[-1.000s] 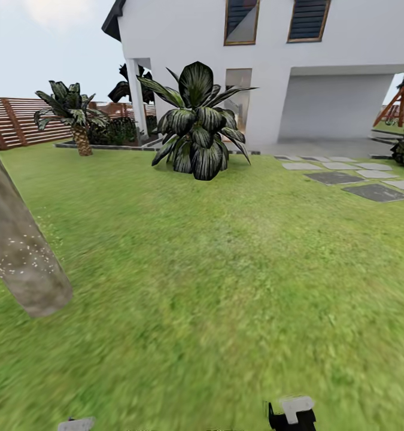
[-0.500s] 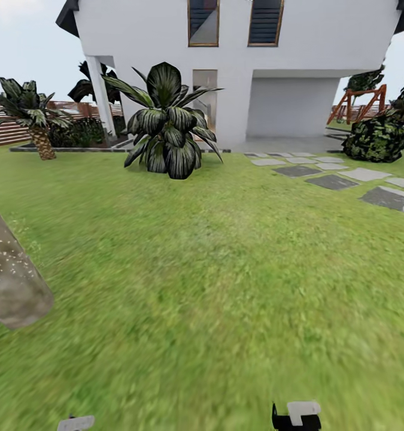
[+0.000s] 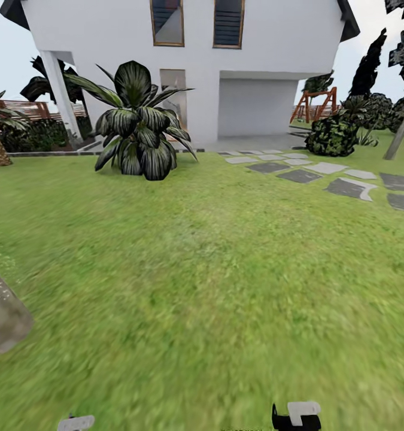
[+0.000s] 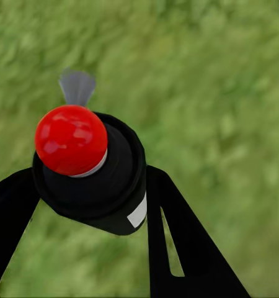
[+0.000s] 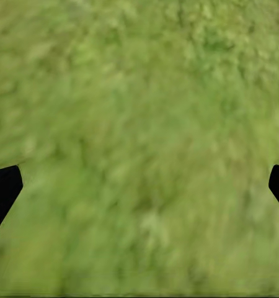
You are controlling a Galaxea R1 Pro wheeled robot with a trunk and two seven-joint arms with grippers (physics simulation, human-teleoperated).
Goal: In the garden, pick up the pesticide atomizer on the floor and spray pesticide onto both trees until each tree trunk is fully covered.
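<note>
Left wrist view: the left gripper [image 4: 90, 192] grips the black pesticide atomizer [image 4: 93, 180] by its body, red top up, over grass. Right gripper [image 5: 139, 186] fingers spread wide, holding nothing. Tree trunk [image 3: 1, 311] at the lawn's [image 3: 225, 269] left edge.

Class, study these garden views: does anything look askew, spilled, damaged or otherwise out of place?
Nothing stands out. The black pesticide atomizer with a red top sits intact between the left gripper's black fingers above green grass lawn. The mottled grey tree trunk at the head view's left edge carries faint white speckles, apparently spray.
</note>
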